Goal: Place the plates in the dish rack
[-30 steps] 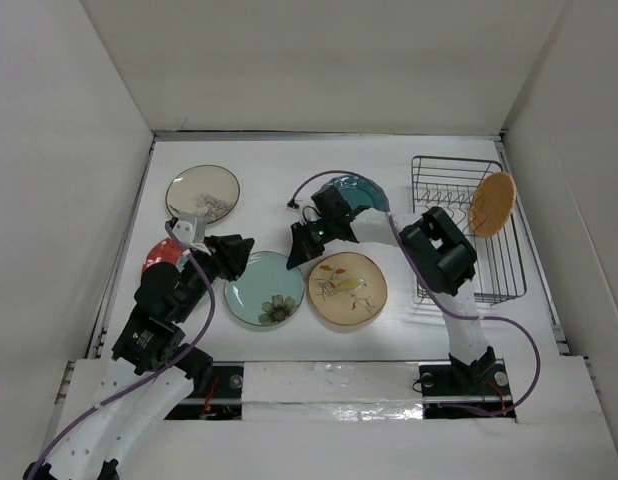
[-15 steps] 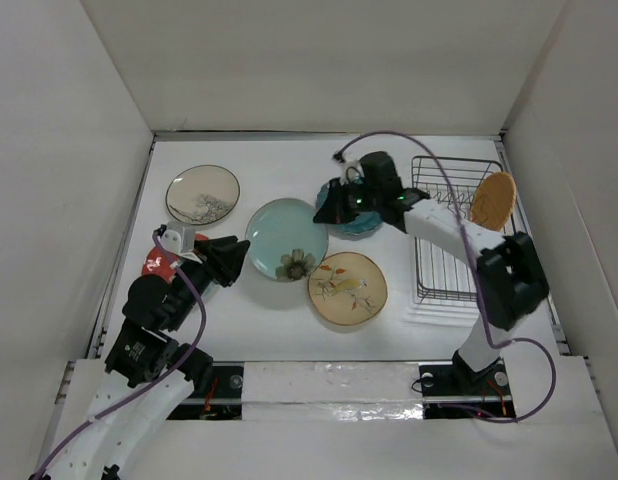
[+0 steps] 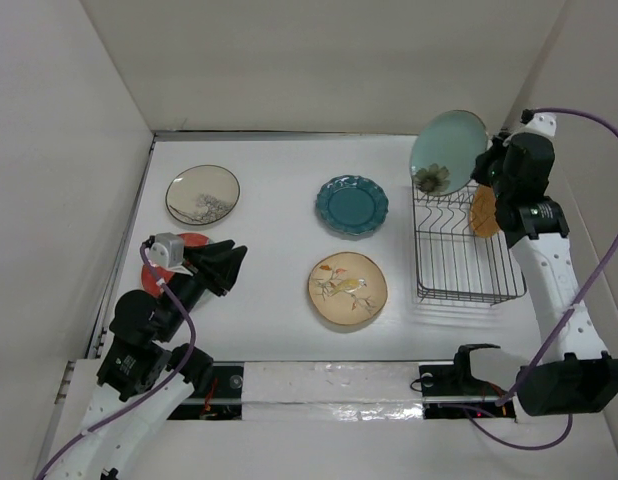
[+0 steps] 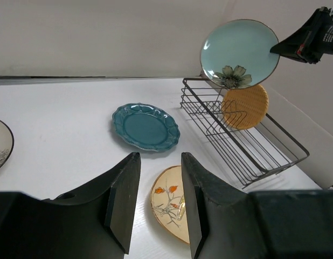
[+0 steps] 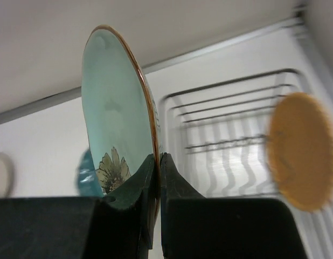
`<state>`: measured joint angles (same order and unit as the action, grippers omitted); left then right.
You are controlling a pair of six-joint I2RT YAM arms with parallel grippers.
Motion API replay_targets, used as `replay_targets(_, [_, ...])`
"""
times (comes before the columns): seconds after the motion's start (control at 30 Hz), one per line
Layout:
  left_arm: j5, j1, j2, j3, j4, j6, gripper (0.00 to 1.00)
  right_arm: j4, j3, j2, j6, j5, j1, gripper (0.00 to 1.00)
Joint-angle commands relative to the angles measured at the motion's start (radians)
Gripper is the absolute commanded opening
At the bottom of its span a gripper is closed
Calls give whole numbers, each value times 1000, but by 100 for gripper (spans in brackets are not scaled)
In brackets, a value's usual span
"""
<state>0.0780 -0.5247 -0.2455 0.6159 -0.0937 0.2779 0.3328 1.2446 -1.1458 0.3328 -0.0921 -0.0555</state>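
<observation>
Right jaws are closed on the rim of the pale aqua plate (image 5: 115,118), pinching it just beside the painted flower. The right gripper (image 5: 157,162) carries the plate on edge. Plate: pale aqua glaze, thin brown rim, one dark flower near the gripped edge. It hangs in the air above the far end of the dish rack (image 3: 459,270). The orange plate (image 5: 301,151) stands upright in the rack, to the right of these jaws. Left jaws stand partly apart with nothing between them. Beyond the left gripper (image 4: 158,162) the dark teal plate (image 4: 145,127) lies flat, and the tan plate (image 4: 169,202) lies ahead of the jaw tips. The left wrist view shows the aqua plate's full face, while the right wrist view shows it nearly edge-on. Only the top view shows the red plate (image 3: 149,272), partly under the left gripper. Right arm reaches high beside the rack, wrist turned toward it. Left arm is folded near its base.
</observation>
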Motion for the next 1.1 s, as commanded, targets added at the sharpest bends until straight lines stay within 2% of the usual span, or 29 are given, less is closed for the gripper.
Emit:
replay_targets(0.0, [6, -18, 17, 30, 55, 0, 33, 23, 142, -14, -96, -277, 26, 0])
replay_targets(0.07, [8, -27, 20, 31, 54, 0, 33, 54, 217, -60, -181, -436, 36, 0])
replay_targets(0.1, [3, -28, 18, 31, 54, 0, 33, 60, 239, -74, -213, -437, 36, 0])
replay_targets(0.13, [0, -28, 20, 31, 51, 0, 34, 60, 254, -84, -268, -510, 36, 0])
replay_targets(0.2, [-4, -37, 25, 31, 51, 0, 33, 40, 272, -103, -320, -564, 36, 0])
replay_targets(0.23, [-4, -37, 29, 31, 52, 0, 34, 13, 270, -107, -401, -615, 45, 0])
replay_targets(0.37, [-14, -37, 40, 33, 51, -2, 34, -35, 236, -130, -521, -678, 45, 0])
replay_targets(0.6, [-17, -47, 40, 33, 49, -2, 34, -97, 139, -170, -617, -626, 54, 0])
replay_targets(0.87, [-18, -47, 38, 33, 48, -2, 34, -92, 93, -238, -600, -624, 45, 0])
replay_targets(1.07, [-21, -47, 34, 35, 46, -3, 34, -121, -19, -247, -566, -604, 26, 0])
